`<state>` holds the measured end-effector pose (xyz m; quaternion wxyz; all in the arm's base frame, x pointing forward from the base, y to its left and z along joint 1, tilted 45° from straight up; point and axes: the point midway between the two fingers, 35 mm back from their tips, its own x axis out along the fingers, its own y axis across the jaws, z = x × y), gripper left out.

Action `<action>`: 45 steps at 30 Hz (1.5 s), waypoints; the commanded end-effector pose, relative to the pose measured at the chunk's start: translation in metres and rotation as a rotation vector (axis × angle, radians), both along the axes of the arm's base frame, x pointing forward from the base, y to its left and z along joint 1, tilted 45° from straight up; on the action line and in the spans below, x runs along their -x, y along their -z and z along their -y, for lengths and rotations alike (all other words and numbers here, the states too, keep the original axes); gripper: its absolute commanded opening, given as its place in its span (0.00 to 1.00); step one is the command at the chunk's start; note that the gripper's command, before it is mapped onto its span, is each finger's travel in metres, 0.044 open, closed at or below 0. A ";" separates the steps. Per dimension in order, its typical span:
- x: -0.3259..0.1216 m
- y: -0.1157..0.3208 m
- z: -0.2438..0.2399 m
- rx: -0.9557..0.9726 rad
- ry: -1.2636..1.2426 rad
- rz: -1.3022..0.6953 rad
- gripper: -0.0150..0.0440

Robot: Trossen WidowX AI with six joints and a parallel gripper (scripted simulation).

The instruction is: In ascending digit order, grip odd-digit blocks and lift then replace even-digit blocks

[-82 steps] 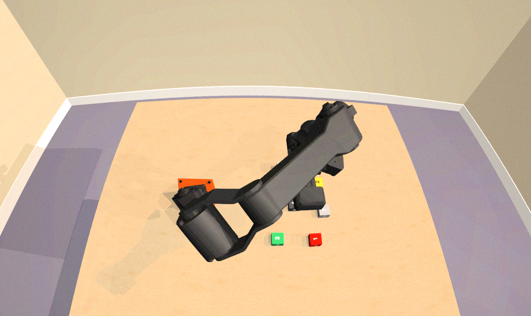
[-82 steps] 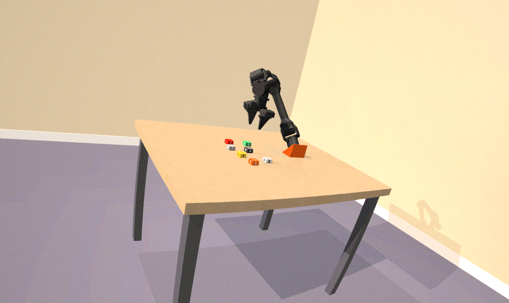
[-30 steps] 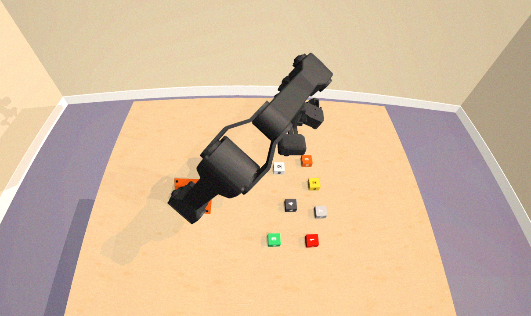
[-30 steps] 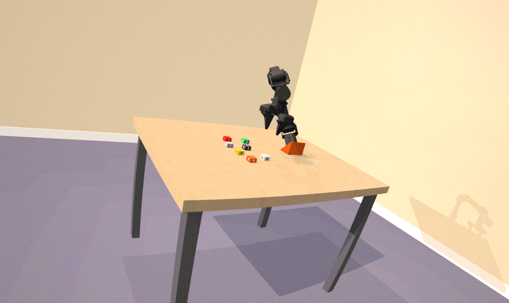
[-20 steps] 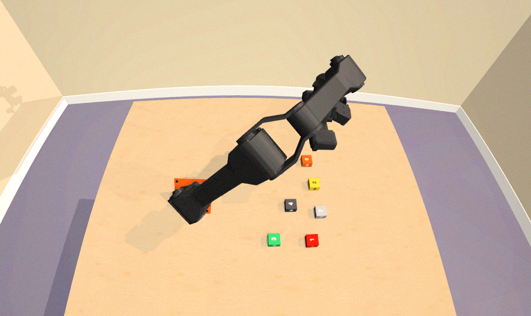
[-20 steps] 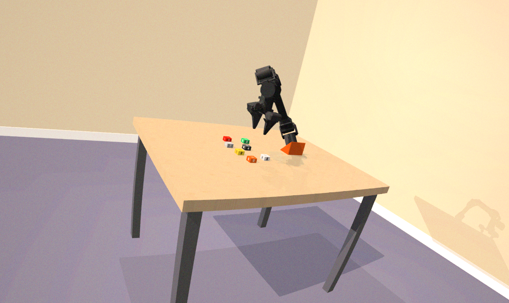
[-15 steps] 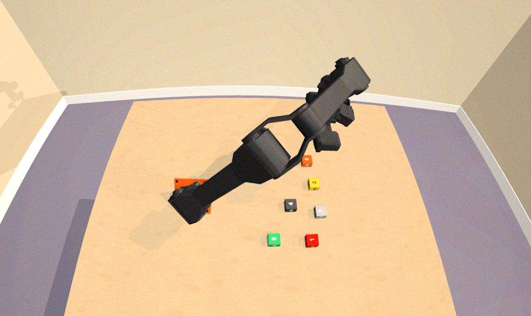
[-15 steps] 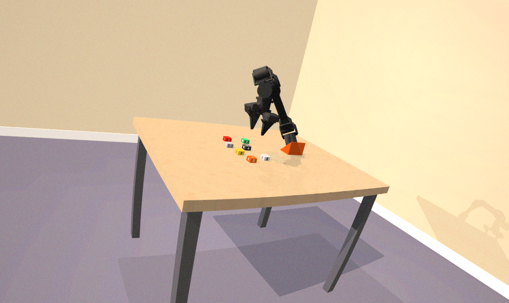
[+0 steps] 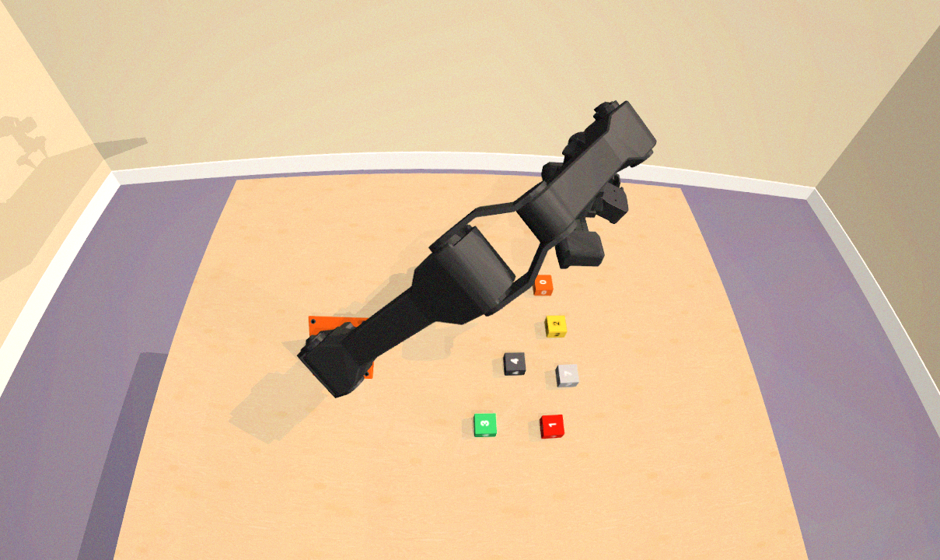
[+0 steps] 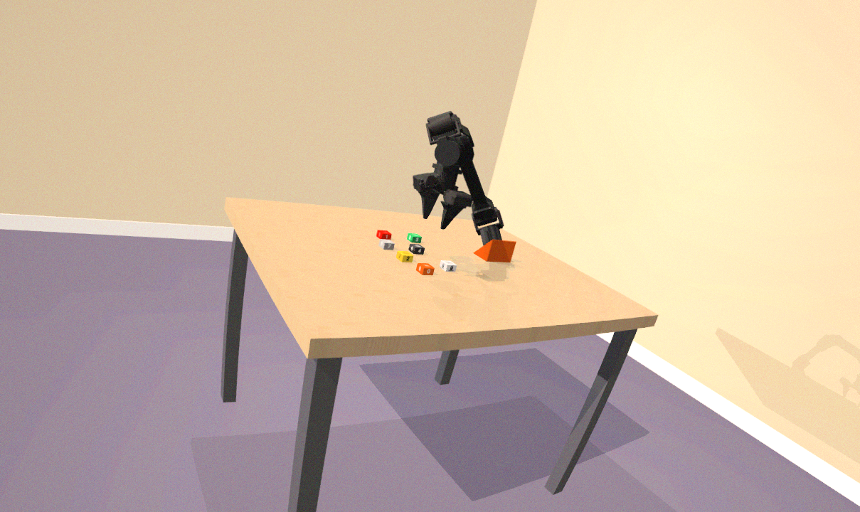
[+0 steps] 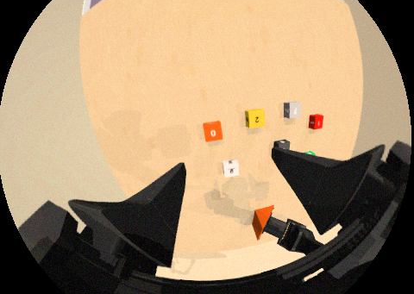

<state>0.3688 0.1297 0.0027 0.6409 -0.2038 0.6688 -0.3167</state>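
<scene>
My gripper [image 10: 434, 222] [image 11: 230, 159] is open and empty, above the table. Its fingers are hidden from above. The orange 0 block [image 9: 543, 285] [image 10: 425, 269] [image 11: 213, 131] stands nearest the arm's far end. Also on the table are the red 1 [image 9: 552, 426] [image 11: 316, 121], yellow 2 [image 9: 555, 327] [image 11: 254, 118], green 3 [image 9: 484, 425] [image 10: 414, 237], black 4 [image 9: 515, 363] [image 10: 416, 249] and grey 7 [image 9: 567, 375] [image 11: 291, 109]. A white block [image 10: 447, 266] [image 11: 230, 168] shows between the fingertips in the wrist view, lower down; its digit is too small to tell. The arm hides it from above.
The orange arm base [image 9: 340, 323] [image 10: 497, 252] [image 11: 261, 222] stands on the wooden table [image 9: 459, 501] [image 10: 356, 305]. In the wrist view the right finger partly covers the black and green blocks. Arm shadows fall near the base.
</scene>
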 end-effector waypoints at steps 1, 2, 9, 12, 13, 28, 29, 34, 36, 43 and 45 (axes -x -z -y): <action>0.000 -0.007 0.009 0.005 -0.005 -0.007 0.93; 0.000 -0.016 0.018 0.005 -0.005 -0.008 0.93; 0.007 -0.054 0.060 0.009 -0.005 -0.009 0.93; 0.007 -0.054 0.060 0.009 -0.005 -0.009 0.93; 0.007 -0.054 0.060 0.009 -0.005 -0.009 0.93; 0.007 -0.054 0.060 0.009 -0.005 -0.009 0.93; 0.007 -0.054 0.060 0.009 -0.005 -0.009 0.93; 0.001 -0.105 0.113 0.014 -0.011 -0.001 0.93; 0.001 -0.115 0.124 0.017 -0.012 0.000 0.93; 0.001 -0.115 0.124 0.017 -0.012 0.000 0.93; 0.001 -0.115 0.124 0.017 -0.012 0.000 0.93</action>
